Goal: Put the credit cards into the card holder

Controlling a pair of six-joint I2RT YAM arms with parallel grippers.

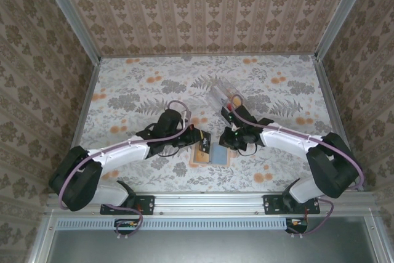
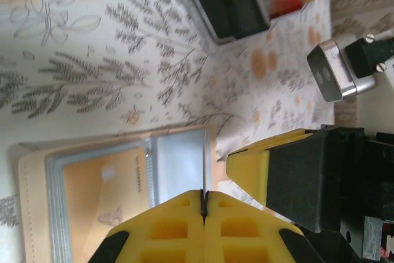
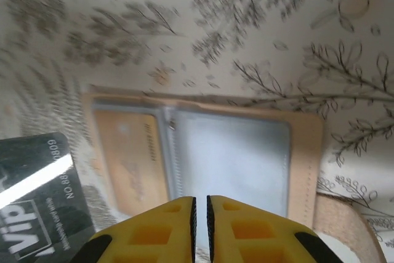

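The card holder (image 3: 203, 152) lies open near the counter's (image 1: 123, 90) near edge, an orange card (image 2: 101, 207) already sleeved. The left end effector (image 2: 204, 204) pinches a dark card; the right end effector (image 3: 201, 210) looks nearly closed, apparently empty. If that pinch slips, the dark card (image 3: 37, 207) could catch on the sleeve mouth.

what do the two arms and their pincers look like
Both arms are white along the links with bulky black joints, and a thin purple cable loops along each. The left pincer and the right pincer have bright yellow fingers with square moulded recesses, on black bodies. Black mounting plates bolt the bases to a silver rail.
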